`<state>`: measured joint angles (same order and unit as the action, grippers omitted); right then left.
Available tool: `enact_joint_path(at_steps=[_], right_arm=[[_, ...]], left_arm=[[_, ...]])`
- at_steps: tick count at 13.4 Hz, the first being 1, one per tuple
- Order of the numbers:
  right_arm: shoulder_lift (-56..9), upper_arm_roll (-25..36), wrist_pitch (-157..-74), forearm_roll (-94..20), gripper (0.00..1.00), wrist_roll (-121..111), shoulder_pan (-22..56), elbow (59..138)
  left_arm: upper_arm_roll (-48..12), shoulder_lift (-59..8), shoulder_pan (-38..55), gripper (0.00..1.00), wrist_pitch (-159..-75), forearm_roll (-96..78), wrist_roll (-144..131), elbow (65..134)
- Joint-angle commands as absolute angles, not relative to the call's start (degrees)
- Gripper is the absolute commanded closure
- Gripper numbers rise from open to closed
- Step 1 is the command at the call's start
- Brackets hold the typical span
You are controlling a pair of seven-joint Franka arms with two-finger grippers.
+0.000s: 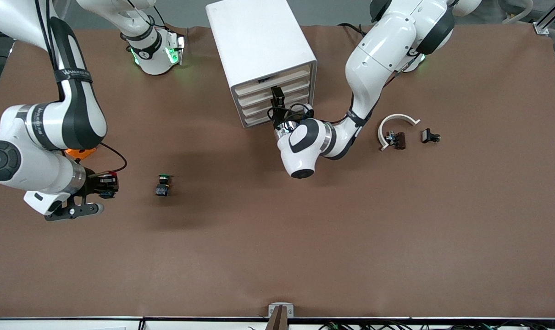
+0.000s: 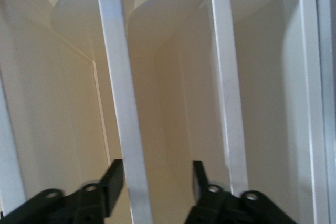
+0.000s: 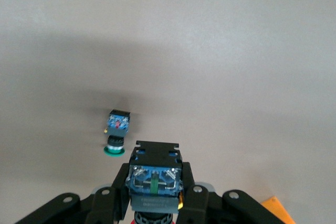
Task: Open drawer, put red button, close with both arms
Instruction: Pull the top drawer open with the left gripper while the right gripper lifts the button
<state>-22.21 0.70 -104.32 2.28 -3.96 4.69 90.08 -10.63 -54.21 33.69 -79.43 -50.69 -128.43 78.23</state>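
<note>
Left pincer (image 2: pixel 152 187) spread wide astride the drawer (image 1: pixel 277 88) lip, upper centre; should close squarely, pull straight. Right pincer (image 3: pixel 155 195), lower left, clamps red button (image 3: pixel 155 177)

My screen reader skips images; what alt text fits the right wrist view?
The right claw is shut on the red button, blue-grey base outward, above the brown table. A green-capped button lies on its side on the table.

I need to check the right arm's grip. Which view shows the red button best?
The right wrist view: the red button sits base-up between the right gripper jaws. The front view shows only a small red speck; the left wrist view misses it.
</note>
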Motion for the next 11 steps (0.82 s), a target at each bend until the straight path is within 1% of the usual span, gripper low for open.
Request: enact_joint_path(at_steps=[1,2,3,5,11], right_arm=[[-20.40,0.70,-98.19,1.49,0.76,3.31,7.37,86.67],[-19.35,0.70,-96.43,1.41,0.76,5.17,8.25,86.23],[-18.38,0.70,-95.11,1.41,0.76,7.19,9.39,86.22],[-16.88,0.70,-93.00,1.49,0.76,11.76,11.59,86.22],[-16.52,0.70,-92.20,1.41,0.76,12.92,12.65,86.22]], left_arm=[[-10.63,-53.61,33.31,0.73,-78.49,-51.15,-130.34,78.31],[-10.55,-53.61,33.05,0.84,-78.14,-51.07,-130.52,78.31],[-10.29,-53.53,32.87,0.99,-78.13,-51.06,-130.60,78.22],[-10.11,-53.44,32.87,1.00,-78.13,-50.98,-130.78,78.22],[-9.23,-53.09,29.45,1.00,-77.17,-50.98,-132.89,77.61]])
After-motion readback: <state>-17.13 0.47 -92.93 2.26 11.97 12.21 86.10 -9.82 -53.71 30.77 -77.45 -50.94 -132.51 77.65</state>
